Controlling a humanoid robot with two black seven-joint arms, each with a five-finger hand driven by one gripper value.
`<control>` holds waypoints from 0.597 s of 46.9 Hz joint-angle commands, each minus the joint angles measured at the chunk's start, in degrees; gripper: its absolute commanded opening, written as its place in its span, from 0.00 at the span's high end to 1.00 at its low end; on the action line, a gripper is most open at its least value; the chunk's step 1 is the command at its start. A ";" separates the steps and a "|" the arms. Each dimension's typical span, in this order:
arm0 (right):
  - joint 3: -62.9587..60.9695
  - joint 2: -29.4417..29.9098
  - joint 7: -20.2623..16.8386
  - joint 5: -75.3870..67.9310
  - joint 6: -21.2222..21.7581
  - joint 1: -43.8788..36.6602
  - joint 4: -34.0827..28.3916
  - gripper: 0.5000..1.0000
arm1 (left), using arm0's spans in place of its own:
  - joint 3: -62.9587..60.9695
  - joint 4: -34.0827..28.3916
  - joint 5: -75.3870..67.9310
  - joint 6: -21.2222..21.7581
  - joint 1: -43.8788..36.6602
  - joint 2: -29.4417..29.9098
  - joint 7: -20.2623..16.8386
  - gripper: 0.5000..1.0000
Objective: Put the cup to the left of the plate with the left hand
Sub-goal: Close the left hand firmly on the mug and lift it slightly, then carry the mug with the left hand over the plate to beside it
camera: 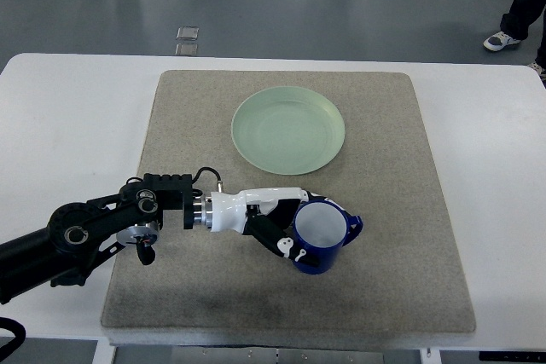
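Left robot hand grasped the blue cup below the plate, lower centre of the frame.

The white table (68,117) filled most of the frame and carried a grey-brown mat (401,236) across its middle. A pale green plate (288,130) lay on the mat, upper centre, empty and flat. The left arm (94,232) entered from the lower left edge, black at the forearm and white at the wrist. The left robot hand (277,226) was closed around the blue cup (322,240), fingers wrapped on its near side. The cup stood upright with a white interior, on or just above the mat, below and slightly right of the plate, apart from it. Shoes of people showed on the floor along the top edge.
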State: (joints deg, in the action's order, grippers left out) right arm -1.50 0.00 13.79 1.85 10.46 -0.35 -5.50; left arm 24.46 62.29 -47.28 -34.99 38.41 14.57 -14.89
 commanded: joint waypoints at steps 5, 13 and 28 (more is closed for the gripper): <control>0.00 0.00 0.00 0.00 0.00 0.00 -0.03 0.14 | 0.06 -0.68 -0.01 -0.01 -0.01 -0.33 -0.05 0.62; 0.00 0.00 0.00 0.00 0.00 0.00 -0.03 0.14 | 0.41 -0.68 -0.01 -0.01 -0.01 -0.33 -0.05 0.65; 0.00 0.00 0.00 0.08 0.00 0.00 -0.04 0.14 | 5.07 -0.16 0.69 -0.01 -0.01 -0.42 -0.14 0.65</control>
State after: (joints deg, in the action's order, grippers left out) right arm -1.49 0.00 13.80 1.89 10.46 -0.35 -5.52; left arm 28.48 61.96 -46.56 -35.00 38.39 14.15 -15.02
